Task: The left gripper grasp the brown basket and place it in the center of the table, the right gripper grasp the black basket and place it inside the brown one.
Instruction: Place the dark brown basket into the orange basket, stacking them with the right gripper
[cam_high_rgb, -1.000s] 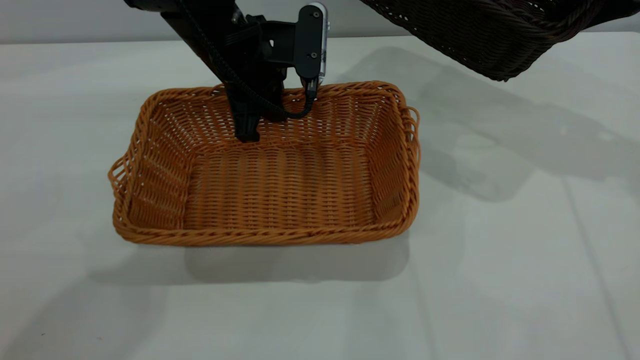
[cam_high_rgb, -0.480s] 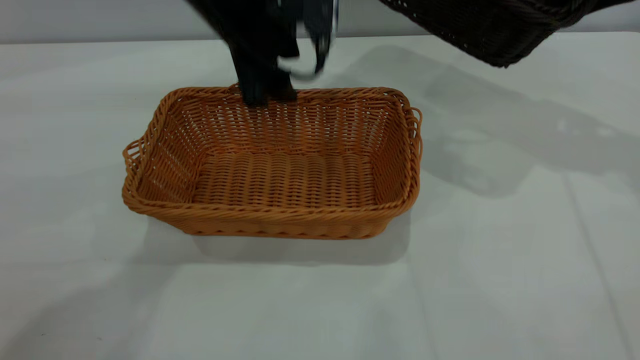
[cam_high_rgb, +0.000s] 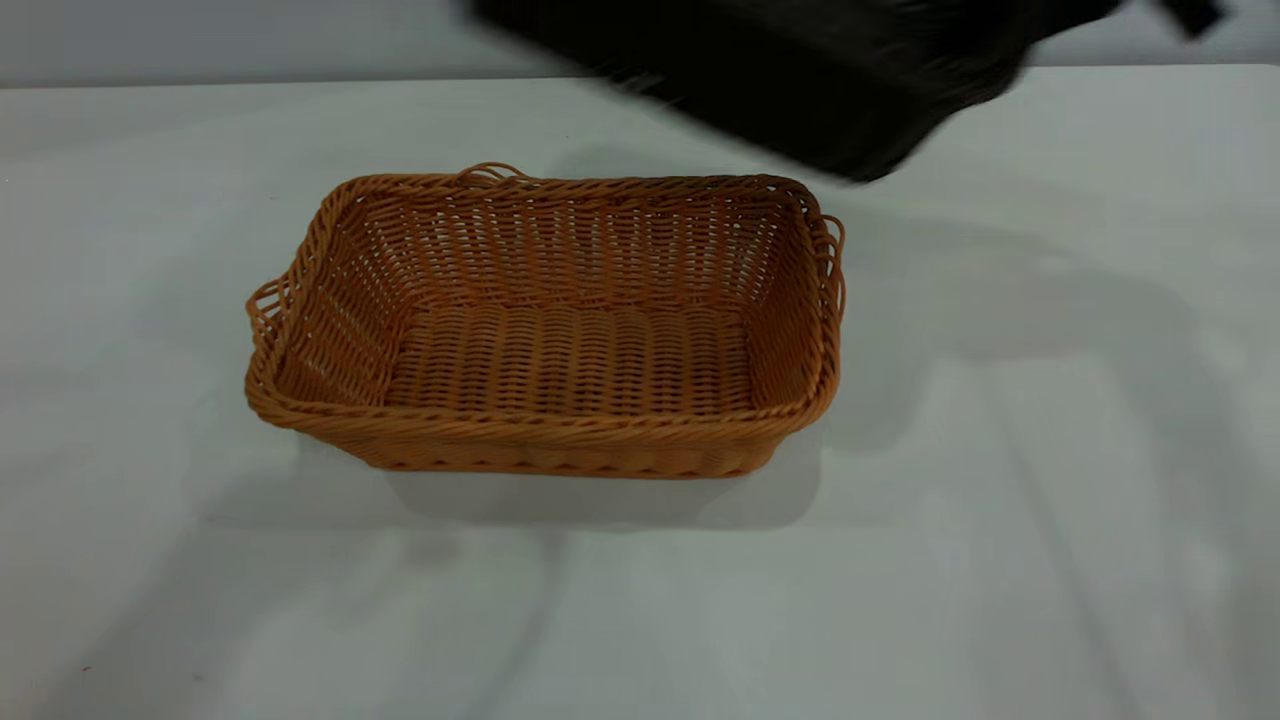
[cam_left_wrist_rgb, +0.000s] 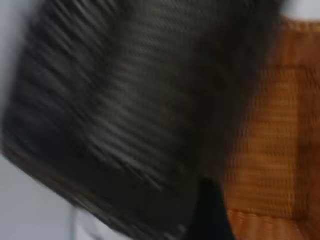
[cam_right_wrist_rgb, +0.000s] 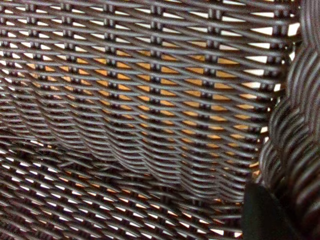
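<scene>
Orange-tan woven wicker brown basket (cam_high_rgb: 545, 325) rests at frame centre; dark woven black basket (cam_high_rgb: 800, 70), upper right, awaits nesting; right gripper holds it.

The table (cam_high_rgb: 1000, 560) is a flat, plain white-grey surface that fills most of the exterior view. One item rests directly on it: the brown basket (cam_high_rgb: 560, 340), standing upright near the center, open side up and empty. Soft shadows lie on the tabletop beside the basket.
</scene>
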